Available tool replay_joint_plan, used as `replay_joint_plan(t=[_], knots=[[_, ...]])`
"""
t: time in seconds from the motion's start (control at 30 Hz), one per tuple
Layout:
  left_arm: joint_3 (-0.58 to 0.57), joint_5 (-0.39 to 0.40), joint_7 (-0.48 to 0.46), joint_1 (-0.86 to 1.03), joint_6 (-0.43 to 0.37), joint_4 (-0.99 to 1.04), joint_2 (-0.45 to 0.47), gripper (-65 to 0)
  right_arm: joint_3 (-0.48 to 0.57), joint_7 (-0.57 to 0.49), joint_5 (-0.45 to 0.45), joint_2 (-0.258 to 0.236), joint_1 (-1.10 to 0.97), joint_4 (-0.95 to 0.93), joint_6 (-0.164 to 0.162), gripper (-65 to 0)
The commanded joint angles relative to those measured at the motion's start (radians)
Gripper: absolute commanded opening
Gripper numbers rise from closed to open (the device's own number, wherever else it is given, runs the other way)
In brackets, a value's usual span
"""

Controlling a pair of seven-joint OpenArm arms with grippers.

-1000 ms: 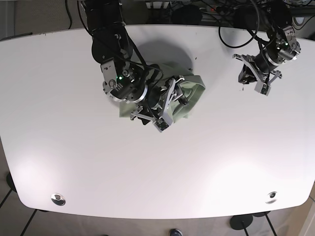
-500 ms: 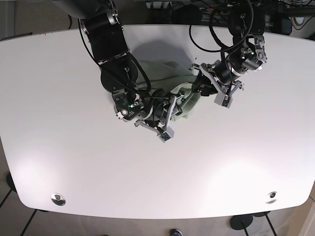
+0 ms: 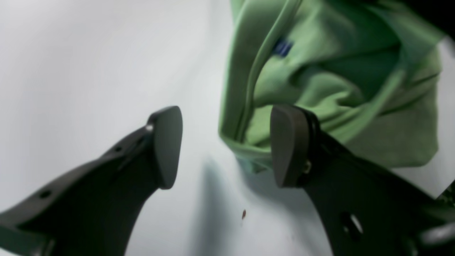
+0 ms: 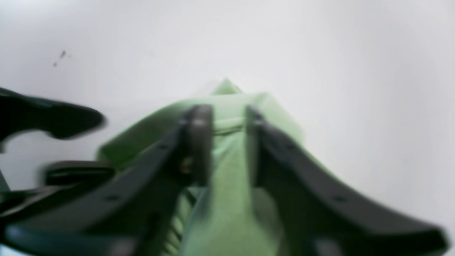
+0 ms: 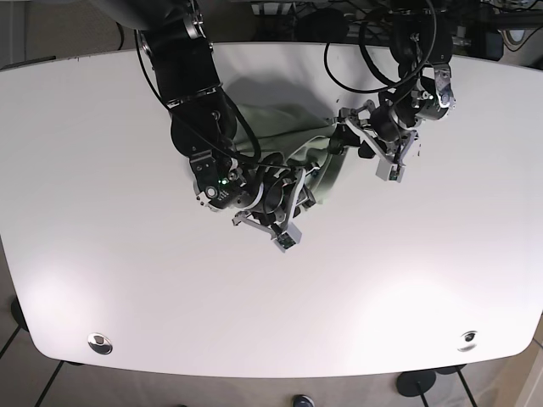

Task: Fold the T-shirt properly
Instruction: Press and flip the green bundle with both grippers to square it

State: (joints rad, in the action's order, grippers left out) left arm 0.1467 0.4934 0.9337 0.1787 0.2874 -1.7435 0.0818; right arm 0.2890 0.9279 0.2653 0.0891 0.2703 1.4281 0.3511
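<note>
1. Right gripper [image 5: 293, 203], on the left of the base view: its jaws are partly open over a raised ridge of the T-shirt [image 5: 280, 136]; the right wrist view, though blurred, shows green cloth between the fingertips [image 4: 201, 142].
2. T-shirt, near the middle of the white table [image 5: 102, 280], toward its far edge: a rumpled green heap with no flat panels or straight creases visible. Judged from this, folding is at an early stage; spreading, squaring and the folds themselves remain.
3. Left gripper [image 5: 361, 140], on the right of the base view: its jaws are spread and hold nothing. In the left wrist view one pad [image 3: 289, 142] lies against the shirt's hemmed edge [image 3: 245, 142], the other over bare table, so a grasp of that edge appears to be the step in hand.
</note>
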Motion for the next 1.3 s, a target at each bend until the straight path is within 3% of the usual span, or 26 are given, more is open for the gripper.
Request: replay_joint_plan(t=[0.03,0.17,0.23,0.27,0.33,0.47,0.53,0.7,0.73,0.9,1.13,1.2,1.3], knots=[[-0.034,0.018,-0.018,-0.017,0.005,0.003,0.009,-30.0,-0.001,-0.016,0.005,0.010,0.011,0.056,0.004,-34.9],[-0.066,0.015,-0.020,-0.018,0.005,0.006,0.009,-43.2,-0.001,-0.016,0.002,-0.013,0.013,0.075,-0.010,-25.7],[-0.068,0.018,-0.020,-0.018,0.005,0.006,0.008,-51.9,-0.001,-0.022,0.001,-0.025,0.019,0.043,-0.076,-20.3],[-0.068,0.018,-0.020,-0.018,0.005,0.004,0.008,-54.6,-0.001,-0.022,0.004,-0.027,0.028,0.023,-0.083,-19.2],[-0.066,0.018,-0.020,-0.018,0.005,-0.002,0.008,-59.0,-0.001,-0.022,0.009,-0.035,0.034,-0.022,-0.085,-18.2],[-0.065,0.020,-0.020,-0.015,0.005,-0.013,0.006,-61.7,-0.001,-0.022,0.010,-0.033,0.027,-0.039,-0.083,-18.5],[-0.065,0.020,-0.020,-0.011,0.005,-0.063,0.005,-62.9,-0.001,-0.025,0.010,-0.030,0.008,-0.029,-0.083,-25.4],[-0.065,0.021,-0.020,0.022,0.005,-0.187,0.003,-63.3,-0.001,-0.042,0.012,-0.027,-0.007,0.012,-0.083,-62.1],[-0.065,0.021,-0.020,0.034,0.005,-0.204,0.003,-63.3,-0.001,-0.042,0.012,-0.027,-0.007,0.024,-0.083,-63.1],[-0.057,0.021,-0.020,0.081,0.005,-0.250,0.005,-63.3,-0.001,-0.042,0.012,-0.027,-0.009,0.083,-0.083,-61.0],[0.087,0.020,-0.020,0.137,0.005,-0.238,0.009,-62.8,0.002,-0.042,0.012,-0.027,-0.009,0.081,-0.083,-60.4],[0.092,0.017,-0.015,0.137,0.005,-0.232,0.011,-60.7,0.003,-0.042,0.012,-0.025,-0.009,0.083,-0.083,-48.4],[0.095,0.018,-0.015,0.135,0.005,-0.232,0.037,-43.6,0.000,-0.042,0.013,-0.024,-0.047,0.159,-0.083,-29.5]])
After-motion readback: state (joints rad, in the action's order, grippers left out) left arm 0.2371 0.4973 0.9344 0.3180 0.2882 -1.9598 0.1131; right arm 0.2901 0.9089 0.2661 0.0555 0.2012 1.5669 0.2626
